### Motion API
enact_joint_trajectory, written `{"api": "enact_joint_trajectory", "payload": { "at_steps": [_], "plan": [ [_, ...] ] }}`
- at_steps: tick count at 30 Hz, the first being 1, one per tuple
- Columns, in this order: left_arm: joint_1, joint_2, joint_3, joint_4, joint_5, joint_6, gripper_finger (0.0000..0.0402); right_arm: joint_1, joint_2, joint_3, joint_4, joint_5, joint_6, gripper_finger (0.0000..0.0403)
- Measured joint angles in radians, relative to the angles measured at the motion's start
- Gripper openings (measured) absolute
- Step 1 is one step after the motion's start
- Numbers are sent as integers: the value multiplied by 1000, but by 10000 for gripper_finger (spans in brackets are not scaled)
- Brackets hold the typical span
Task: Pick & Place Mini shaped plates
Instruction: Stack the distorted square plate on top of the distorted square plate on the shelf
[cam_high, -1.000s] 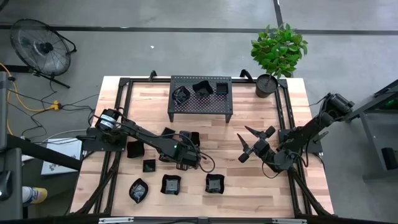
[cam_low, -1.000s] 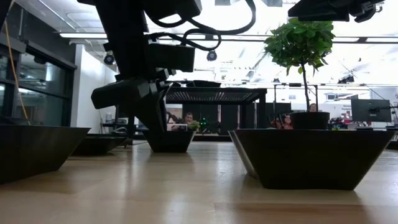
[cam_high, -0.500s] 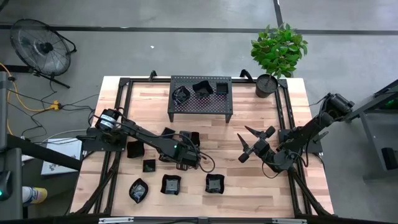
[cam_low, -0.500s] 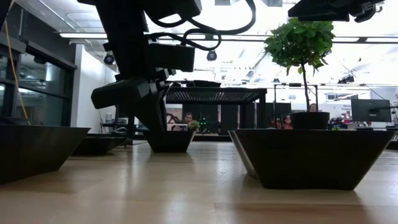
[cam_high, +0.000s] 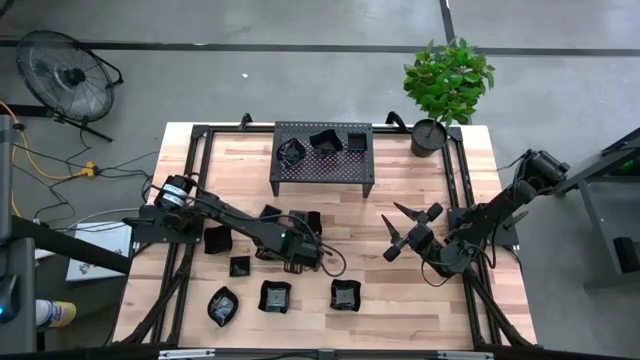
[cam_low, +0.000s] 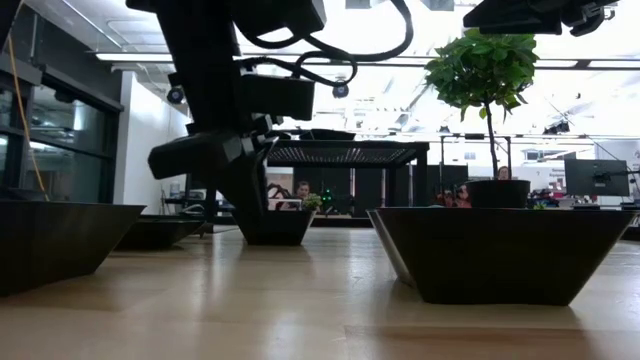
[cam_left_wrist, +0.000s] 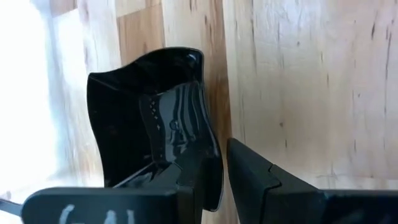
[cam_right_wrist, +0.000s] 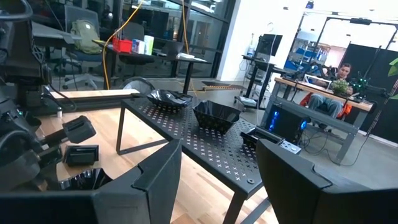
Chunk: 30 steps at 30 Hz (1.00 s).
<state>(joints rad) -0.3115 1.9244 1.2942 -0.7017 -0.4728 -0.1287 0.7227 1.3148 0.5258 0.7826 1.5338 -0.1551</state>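
Left gripper (cam_left_wrist: 214, 180) is sitting low near the worktop's (cam_high: 400, 300) centre, its fingers (cam_left_wrist: 255, 177) straddling the thin wall of a glossy black plate (cam_left_wrist: 152, 124), one inside and one outside; right gripper (cam_high: 408, 230) is hanging toward the right edge, fingers spread wide and holding nothing. Risk as I judge it: the slick, wavy rim is offering little bite, so the plate could be slipping or twisting out on the lift and knocking its neighbours. Three plates are already sitting on the perforated metal rack (cam_high: 322, 170) at the back edge, others lying along the front edge on pale plank wood.
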Motion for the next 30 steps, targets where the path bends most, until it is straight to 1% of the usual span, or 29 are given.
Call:
{"api": "enact_joint_trajectory", "payload": {
  "at_steps": [6, 12, 21, 30],
  "plan": [
    [0, 0, 0, 2, -5, 0, 56, 0, 0, 0, 0, 0, 0, 204],
    [4, 0, 0, -5, 3, 0, 6, 0, 0, 0, 0, 0, 0, 204],
    [4, -9, 0, -10, 15, 7, 2, 0, 0, 0, 0, 0, 11, 204],
    [-19, -79, 0, -12, 25, 13, 1, 0, 0, 0, 0, 0, 22, 204]
  ]
}}
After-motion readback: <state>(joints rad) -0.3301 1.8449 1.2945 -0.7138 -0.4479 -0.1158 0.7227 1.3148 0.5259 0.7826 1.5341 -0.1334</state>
